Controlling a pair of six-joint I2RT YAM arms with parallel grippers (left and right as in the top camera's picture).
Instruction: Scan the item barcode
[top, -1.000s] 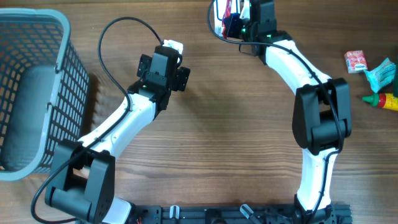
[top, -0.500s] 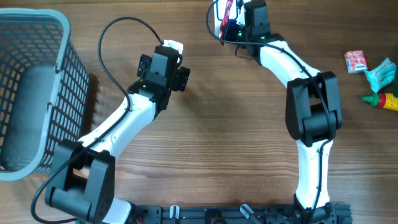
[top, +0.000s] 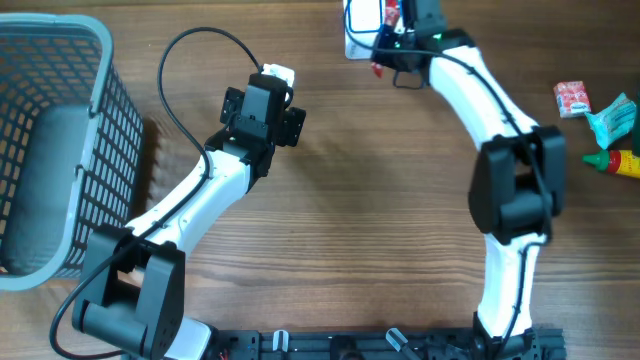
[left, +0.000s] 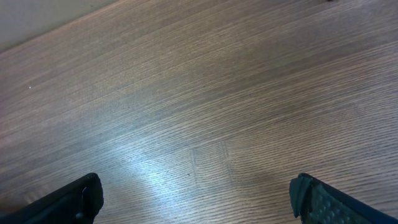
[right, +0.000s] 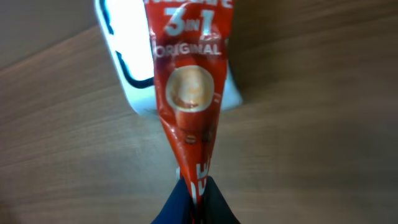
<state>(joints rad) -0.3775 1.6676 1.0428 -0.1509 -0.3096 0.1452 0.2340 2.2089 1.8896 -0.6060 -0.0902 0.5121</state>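
Over the white scanner (right: 127, 68), my right claw (right: 195, 190) pinches the 3-in-1 coffee sachet (right: 189, 99) by its tail, length running straight ahead; my left claw (left: 198, 200) gapes empty, well apart.

Right wrist view, centre | red sachet (right: 189, 93): white "3 IN 1", beneath it "ORIGINAL" | top line cut by frame edge, unreadable | overhead, right edge: pink packet (top: 572, 98), print too small to read
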